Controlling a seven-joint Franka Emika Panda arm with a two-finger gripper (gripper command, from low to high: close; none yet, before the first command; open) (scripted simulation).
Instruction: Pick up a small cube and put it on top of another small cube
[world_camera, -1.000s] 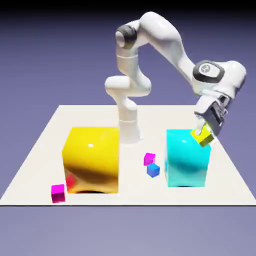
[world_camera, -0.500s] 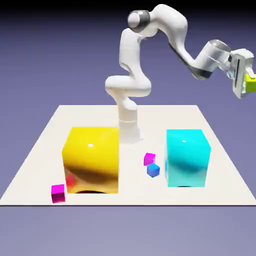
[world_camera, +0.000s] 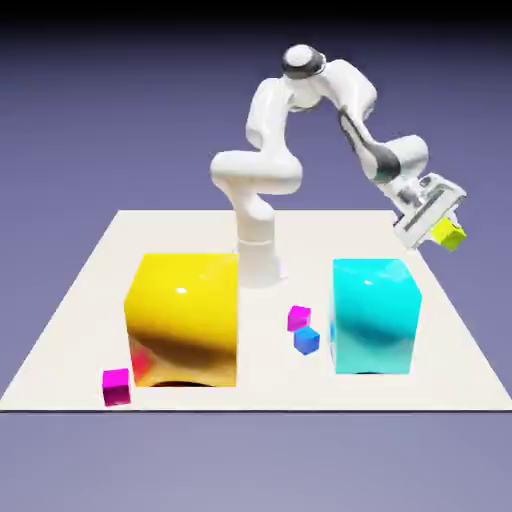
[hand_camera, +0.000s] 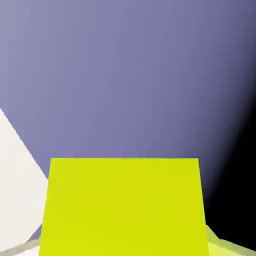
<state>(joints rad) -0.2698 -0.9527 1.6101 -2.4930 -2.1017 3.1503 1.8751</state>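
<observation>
No legible text, labels, brands, numbers or signs.

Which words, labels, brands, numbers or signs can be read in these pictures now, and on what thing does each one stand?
There are none that can be read: no lettering, number or sign shows on the robot arm, the big glossy yellow block, the cyan block or the small yellow cube.
</observation>
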